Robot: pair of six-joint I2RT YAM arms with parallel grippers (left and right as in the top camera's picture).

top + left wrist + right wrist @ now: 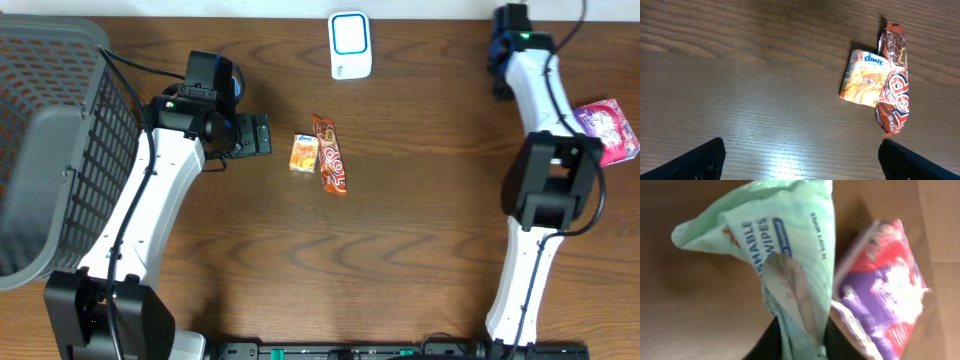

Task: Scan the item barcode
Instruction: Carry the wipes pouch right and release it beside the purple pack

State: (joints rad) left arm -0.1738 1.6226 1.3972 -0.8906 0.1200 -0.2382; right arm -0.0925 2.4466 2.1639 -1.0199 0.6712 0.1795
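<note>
Left wrist, Kleenex pack (863, 78), candy bar (790, 245)

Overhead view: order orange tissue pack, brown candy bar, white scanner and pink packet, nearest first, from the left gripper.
1. Orange tissue pack, ahead of the left gripper.
2. Brown candy bar, just beyond.
3. White scanner, top edge.
4. Pink packet, far right.

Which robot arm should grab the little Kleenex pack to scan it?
Left. The left end effector, open, hangs right beside the Kleenex pack, facing it. The right end effector is far off on the other side, with a green wipes pack between its fingers.
</note>
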